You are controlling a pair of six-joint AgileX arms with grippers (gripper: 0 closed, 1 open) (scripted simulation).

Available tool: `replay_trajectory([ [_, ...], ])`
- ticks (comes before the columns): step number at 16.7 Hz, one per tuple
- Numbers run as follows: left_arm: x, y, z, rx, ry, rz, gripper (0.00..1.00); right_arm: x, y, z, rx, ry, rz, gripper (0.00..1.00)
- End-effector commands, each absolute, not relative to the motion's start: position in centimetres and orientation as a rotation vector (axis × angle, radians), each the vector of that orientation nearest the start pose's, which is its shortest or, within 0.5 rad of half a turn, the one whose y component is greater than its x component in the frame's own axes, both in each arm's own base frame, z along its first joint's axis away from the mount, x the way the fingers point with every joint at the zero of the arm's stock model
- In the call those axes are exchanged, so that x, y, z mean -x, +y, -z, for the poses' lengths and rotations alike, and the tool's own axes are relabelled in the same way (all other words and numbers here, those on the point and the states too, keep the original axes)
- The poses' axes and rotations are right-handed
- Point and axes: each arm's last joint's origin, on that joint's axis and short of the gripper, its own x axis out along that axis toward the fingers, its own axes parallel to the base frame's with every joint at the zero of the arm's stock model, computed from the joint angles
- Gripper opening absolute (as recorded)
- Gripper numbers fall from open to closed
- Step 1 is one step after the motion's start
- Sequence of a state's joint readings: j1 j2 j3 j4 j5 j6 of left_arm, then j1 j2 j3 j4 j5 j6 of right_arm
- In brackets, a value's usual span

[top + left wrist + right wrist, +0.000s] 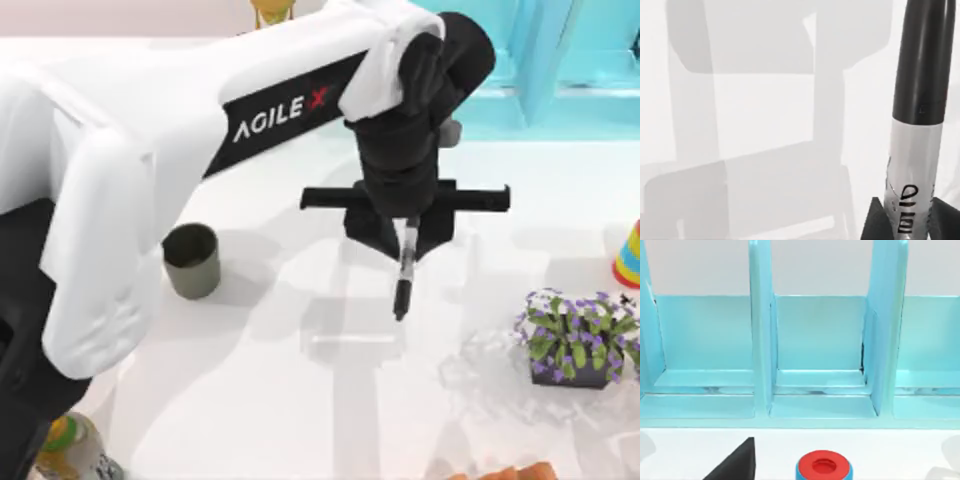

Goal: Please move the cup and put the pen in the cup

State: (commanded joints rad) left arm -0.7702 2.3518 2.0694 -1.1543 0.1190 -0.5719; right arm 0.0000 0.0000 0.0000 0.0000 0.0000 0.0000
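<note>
The grey cup [191,260] stands upright on the white table, left of the middle. My left arm reaches across the table from the left. Its gripper [407,238] is to the right of the cup and is shut on the pen [403,285], which hangs nearly upright above the table. In the left wrist view the two black fingers [875,222] clamp the pen [920,75] on its grey label band, and the black end points toward the table. A black part of my right gripper [737,465] faces the teal shelf [815,365].
A pot of purple flowers [572,340] sits at the right, with a striped cone toy [629,256] at the right edge. A bottle [70,445] stands at the bottom left. The teal shelf [560,50] runs along the back right. A red-and-blue round thing [824,467] stands before it.
</note>
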Motion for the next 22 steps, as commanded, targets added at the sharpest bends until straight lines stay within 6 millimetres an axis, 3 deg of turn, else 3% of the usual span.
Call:
replay_trajectory([
  [3,-31.3,-32.7,-20.5,-0.019,1.529,0.282,0.0,-10.6,-0.1,-16.0,0.0,0.0,0.0,1.0],
  [6,-29.6,-32.5,-21.6,-0.023,1.537,0.28,0.0,-10.6,-0.1,-16.0,0.0,0.0,0.0,1.0],
  [15,-30.0,-31.9,-21.2,-0.006,1.477,0.3,0.0,-10.6,-0.1,-16.0,0.0,0.0,0.0,1.0],
  [22,-30.3,-27.3,-20.1,0.092,1.139,0.383,0.0,-10.6,-0.1,-16.0,0.0,0.0,0.0,1.0],
])
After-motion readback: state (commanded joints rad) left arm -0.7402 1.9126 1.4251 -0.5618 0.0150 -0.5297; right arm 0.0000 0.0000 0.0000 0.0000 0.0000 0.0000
